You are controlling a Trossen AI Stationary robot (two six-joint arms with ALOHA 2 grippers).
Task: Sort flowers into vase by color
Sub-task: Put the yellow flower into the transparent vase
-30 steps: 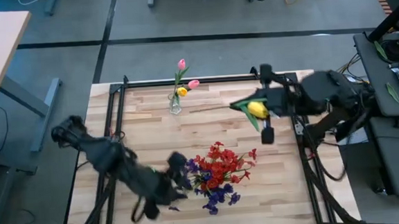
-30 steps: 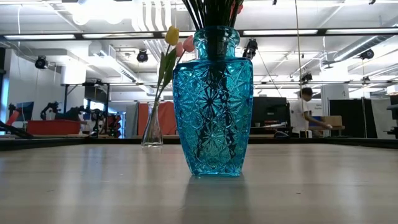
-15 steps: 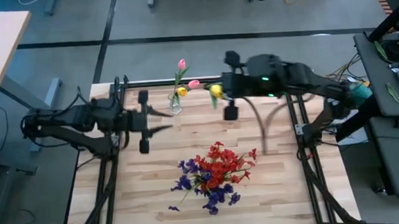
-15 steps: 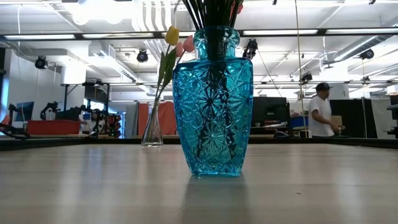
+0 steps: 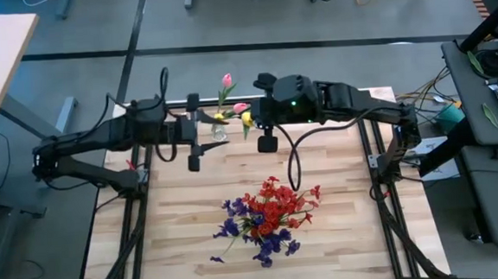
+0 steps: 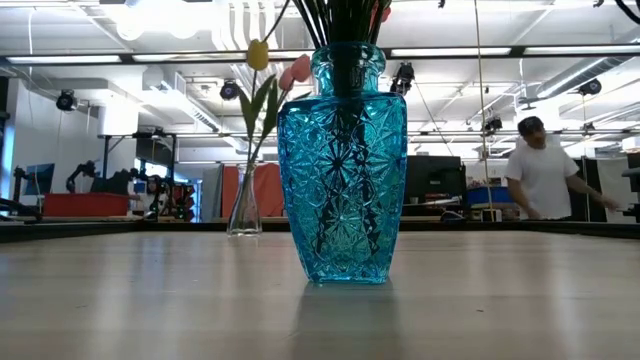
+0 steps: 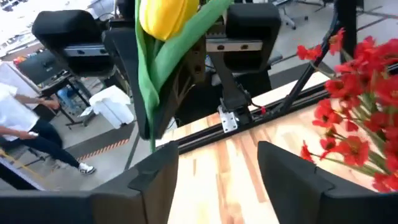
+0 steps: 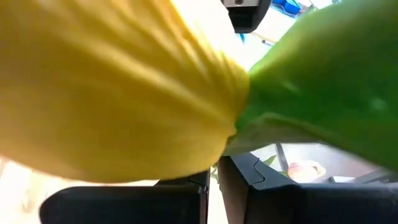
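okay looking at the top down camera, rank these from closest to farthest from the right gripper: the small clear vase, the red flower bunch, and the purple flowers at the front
By the high view, from the right gripper:
1. Small clear glass vase, beside the gripper toward the left arm, at the table's far edge.
2. Red flower cluster, mid-table, toward the near side.
3. Purple flower cluster, at the bouquet's near edge, farthest.
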